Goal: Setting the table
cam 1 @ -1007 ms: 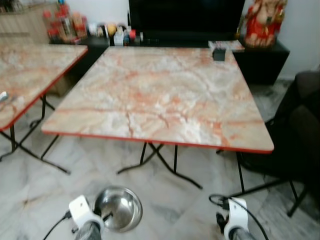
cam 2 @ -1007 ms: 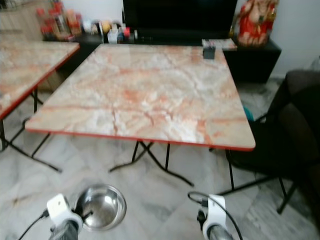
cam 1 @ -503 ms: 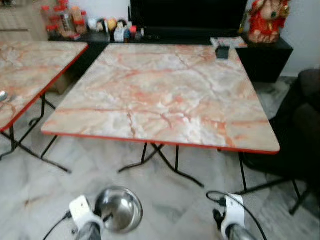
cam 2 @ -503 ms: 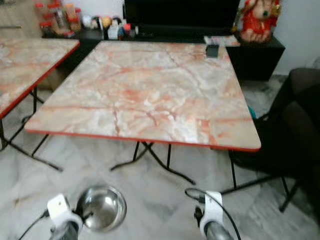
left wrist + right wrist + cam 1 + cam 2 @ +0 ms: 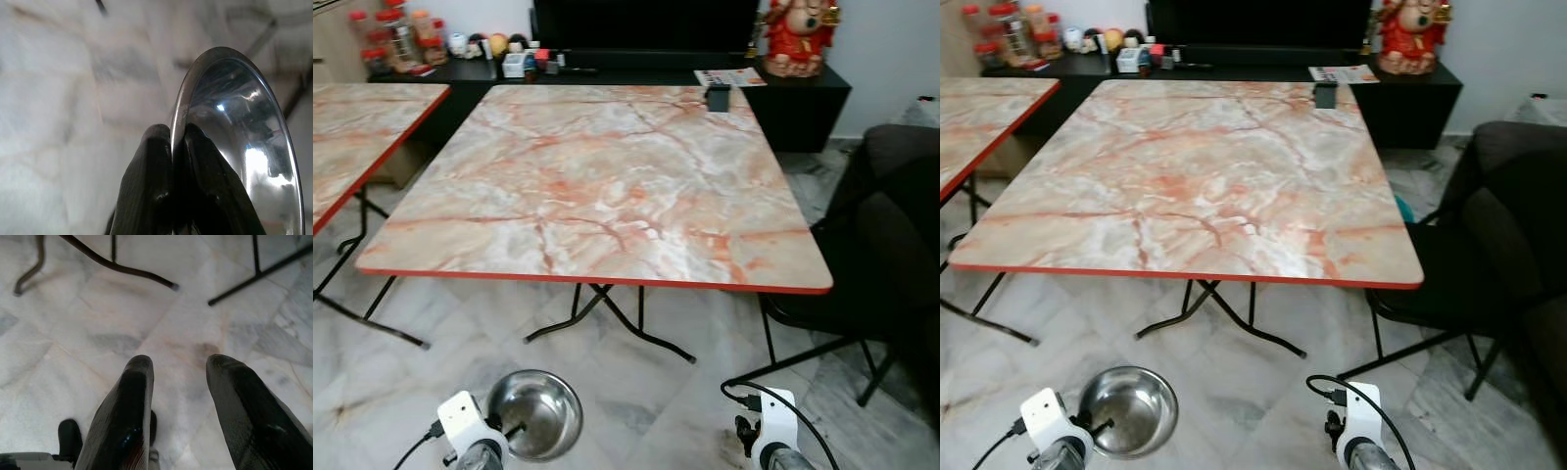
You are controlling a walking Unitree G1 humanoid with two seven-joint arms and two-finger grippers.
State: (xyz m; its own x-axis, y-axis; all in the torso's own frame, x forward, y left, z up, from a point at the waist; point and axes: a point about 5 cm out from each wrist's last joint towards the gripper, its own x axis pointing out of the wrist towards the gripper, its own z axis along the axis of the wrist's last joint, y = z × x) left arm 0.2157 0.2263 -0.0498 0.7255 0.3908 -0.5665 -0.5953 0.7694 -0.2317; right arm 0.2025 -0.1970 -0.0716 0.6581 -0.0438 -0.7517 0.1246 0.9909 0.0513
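The table (image 5: 597,186) is standing ahead of the robot, with a second table (image 5: 357,127) lying to its left and a chair (image 5: 891,245) sitting at its right. A small box (image 5: 718,97) is resting on its far edge. Behind, a low cabinet (image 5: 803,93) is carrying bottles (image 5: 391,39) and a figurine (image 5: 793,34). The left end effector (image 5: 175,142) is holding a bowl (image 5: 534,413) low above the floor (image 5: 646,392), before the table's near edge.

The bowl (image 5: 234,147) is polished metal, mirror-bright inside, and the left gripper (image 5: 172,147) that pinches its rim has smooth, glossy black fingers (image 5: 146,186), apparently plastic or rubber; the right gripper (image 5: 178,382) has the same sheen. The table (image 5: 597,186) has a smooth, faintly glossy top with a marble pattern in cream and orange, a red edge band and thin black metal legs. The floor (image 5: 88,333) is polished grey-white marble tile, and the chair (image 5: 1489,245) looks like matt dark cloth.
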